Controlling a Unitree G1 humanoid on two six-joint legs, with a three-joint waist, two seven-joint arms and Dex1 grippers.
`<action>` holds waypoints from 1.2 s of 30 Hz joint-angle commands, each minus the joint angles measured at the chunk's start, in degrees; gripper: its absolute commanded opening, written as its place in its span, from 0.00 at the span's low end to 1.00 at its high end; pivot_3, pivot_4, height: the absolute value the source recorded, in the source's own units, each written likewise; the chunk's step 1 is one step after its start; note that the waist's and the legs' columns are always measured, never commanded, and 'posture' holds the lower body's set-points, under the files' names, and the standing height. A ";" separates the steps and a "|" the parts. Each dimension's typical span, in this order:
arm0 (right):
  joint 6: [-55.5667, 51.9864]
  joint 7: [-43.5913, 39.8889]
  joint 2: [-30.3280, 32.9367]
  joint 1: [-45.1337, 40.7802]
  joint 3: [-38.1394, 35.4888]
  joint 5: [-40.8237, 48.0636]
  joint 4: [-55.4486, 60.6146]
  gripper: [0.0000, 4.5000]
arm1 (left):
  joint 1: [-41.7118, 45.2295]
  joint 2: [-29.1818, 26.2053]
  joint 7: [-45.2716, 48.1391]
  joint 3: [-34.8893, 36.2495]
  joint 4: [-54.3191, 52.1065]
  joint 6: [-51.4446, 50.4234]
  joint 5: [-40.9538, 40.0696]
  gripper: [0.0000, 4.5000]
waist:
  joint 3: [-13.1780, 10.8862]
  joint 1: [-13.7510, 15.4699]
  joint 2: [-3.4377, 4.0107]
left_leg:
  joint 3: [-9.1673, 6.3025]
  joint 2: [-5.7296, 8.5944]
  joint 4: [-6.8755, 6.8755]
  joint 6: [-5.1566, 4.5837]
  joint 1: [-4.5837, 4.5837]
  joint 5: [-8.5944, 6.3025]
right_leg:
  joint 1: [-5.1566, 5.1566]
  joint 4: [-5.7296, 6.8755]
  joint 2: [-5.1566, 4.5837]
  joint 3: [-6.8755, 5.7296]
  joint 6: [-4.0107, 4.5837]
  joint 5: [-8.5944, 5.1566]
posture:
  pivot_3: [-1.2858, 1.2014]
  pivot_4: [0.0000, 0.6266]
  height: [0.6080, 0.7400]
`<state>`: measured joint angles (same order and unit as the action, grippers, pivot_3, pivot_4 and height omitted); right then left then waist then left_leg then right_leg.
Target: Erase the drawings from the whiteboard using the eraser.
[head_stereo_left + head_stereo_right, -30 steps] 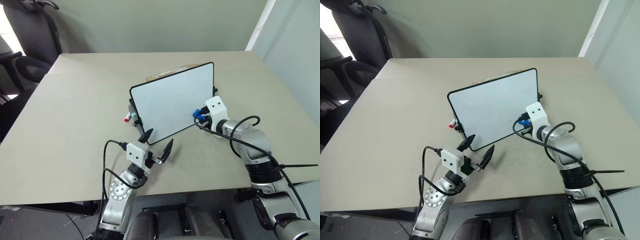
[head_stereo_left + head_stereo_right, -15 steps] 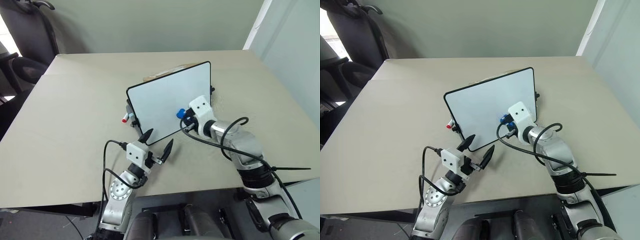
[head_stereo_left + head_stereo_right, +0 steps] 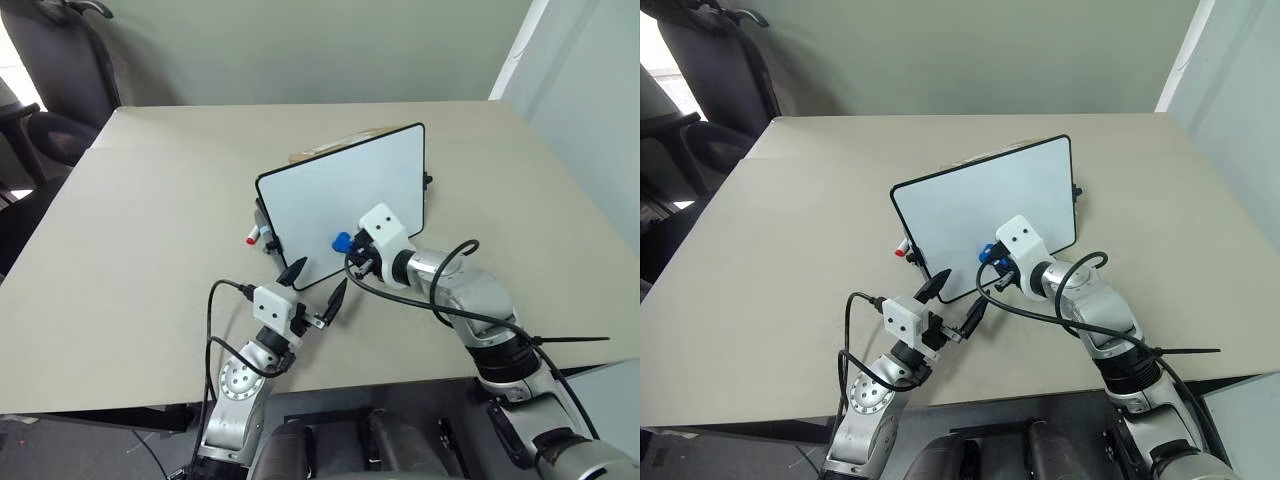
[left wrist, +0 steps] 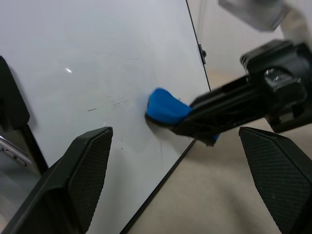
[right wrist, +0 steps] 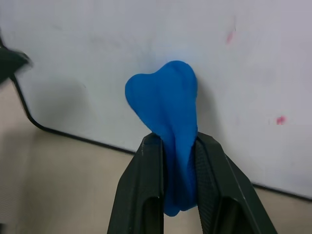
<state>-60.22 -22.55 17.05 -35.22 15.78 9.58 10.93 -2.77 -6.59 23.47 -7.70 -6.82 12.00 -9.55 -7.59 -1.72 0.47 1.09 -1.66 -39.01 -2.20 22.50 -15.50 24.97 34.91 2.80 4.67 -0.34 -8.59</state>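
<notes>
Nearest us, our left gripper (image 3: 313, 285) hangs just above the table (image 3: 140, 250) with its fingers spread wide and nothing in them, pointing at the near edge of the whiteboard (image 3: 330, 195). A bit further on, our right gripper (image 5: 178, 146) is clamped on the blue eraser (image 3: 342, 241), whose tip presses against the lower part of the tilted board. On the white surface just beside the eraser we see a couple of faint red specks of the drawings (image 5: 280, 120), plus a red-capped marker (image 3: 252, 238) lying past the board's left edge.
</notes>
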 commanded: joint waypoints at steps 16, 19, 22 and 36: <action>1.75 3.95 -1.00 -2.37 -5.81 -1.50 -0.62 0.11 | 0.58 -0.86 0.21 0.57 -1.38 0.50 -0.61 1.00 | 0.00 -0.33 0.00 | 0.02 0.00 0.06 0.05 0.09 0.04 | 0.17 0.00 0.00 0.01 0.06 0.18 | 0.52 0.24 1.00; 1.82 3.72 -2.68 -1.98 -3.27 -1.63 0.05 0.11 | 0.77 -0.93 0.23 0.65 -1.31 0.44 -0.67 1.00 | 0.00 -0.54 0.00 | 0.01 0.00 0.07 0.05 0.09 0.04 | 0.19 0.01 0.00 0.01 0.07 0.17 | 0.52 0.24 1.00; 2.01 3.27 -3.54 -2.05 -1.54 -1.61 0.88 0.11 | 0.77 -0.95 0.20 0.66 -1.42 0.48 -0.65 1.00 | 0.00 -0.68 0.00 | 0.01 0.00 0.06 0.04 0.09 0.05 | 0.21 0.04 0.01 0.01 0.07 0.19 | 0.52 0.24 1.00; 5.15 0.58 -5.68 -3.94 -1.85 0.07 4.75 0.11 | 0.61 -1.42 0.47 1.10 -1.97 0.32 -0.99 1.00 | 0.00 -0.88 0.00 | 0.01 0.00 0.12 0.04 0.06 0.05 | 0.32 0.06 0.04 0.00 0.12 0.25 | 0.52 0.24 1.00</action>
<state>-57.17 -21.08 12.09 -36.65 14.04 8.45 12.30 -2.50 -7.91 23.69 -6.91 -6.83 11.96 -9.91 -7.59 -2.60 0.47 1.10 -1.66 -38.88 -2.16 22.56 -15.45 25.29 34.96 2.84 4.67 -0.21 -8.34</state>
